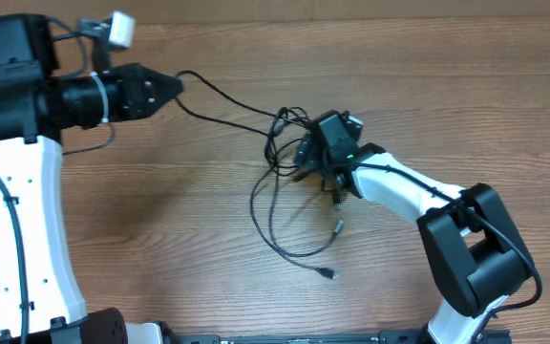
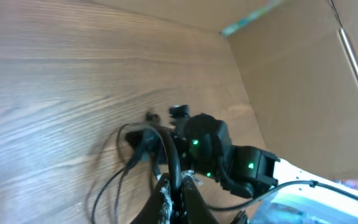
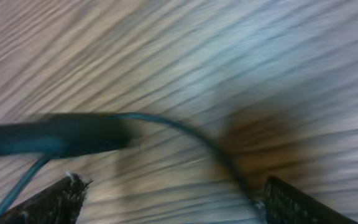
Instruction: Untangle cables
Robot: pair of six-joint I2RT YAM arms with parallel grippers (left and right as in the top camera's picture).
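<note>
**Cables** (image 1: 289, 143): thin black flexible cords on the wooden tabletop (image 1: 141, 220).

- State: tangled. They are knotted into a loose cluster near the middle of the tabletop.
- Upper-left run: two strands (image 1: 227, 98) leave the cluster toward the upper left. They converge at the left claw (image 1: 178, 84), which is pinched closed on them. In the left wrist view a cord (image 2: 169, 155) rises straight into its closed tips.
- Lower run: slack loops (image 1: 256, 212) sweep downward in open curves and lie flat.
- Ends: one small plug end (image 1: 328, 274) lies lowest, apart from the cluster. A second plug end (image 1: 338, 227) lies just above it.
- Right wrist view: blurred. A dark plug body (image 3: 55, 134) shows, with a thin cord arcing from it.
</note>
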